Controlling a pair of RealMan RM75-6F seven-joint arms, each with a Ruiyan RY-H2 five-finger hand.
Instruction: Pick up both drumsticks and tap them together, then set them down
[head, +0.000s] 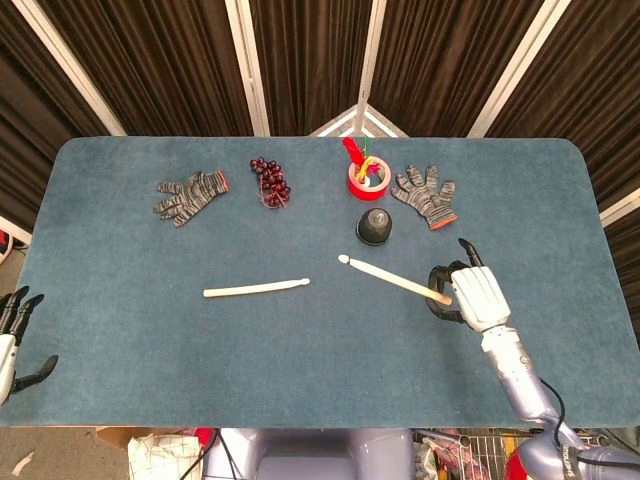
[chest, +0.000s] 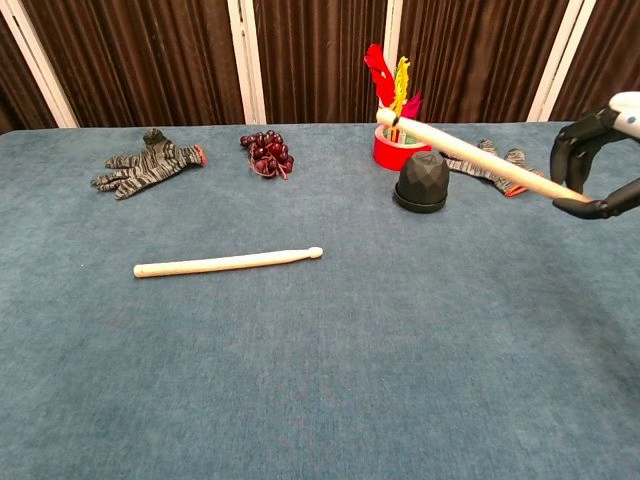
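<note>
holding one stick (head: 395, 280) by its butt end, clear of the table (head: 120, 340) with its tip aimed toward the cup, the right hand (head: 470, 293) has its fingers closed on it, so the first pickup looks done. the left hand (head: 12, 340) sits off the near left corner of the table with fingers spread and nothing in them. the second stick (head: 256, 289) lies flat on the cloth, well to the left of the black cup (head: 375, 226) and nearer than it, untouched; it is yet to be lifted, then comes the tap and setting both down, so the task seems under halfway. the cup is upside down, so what is under it cannot be told. just behind it, a roll of red tape (head: 367, 179) holds bright feathers (chest: 392, 85).
</note>
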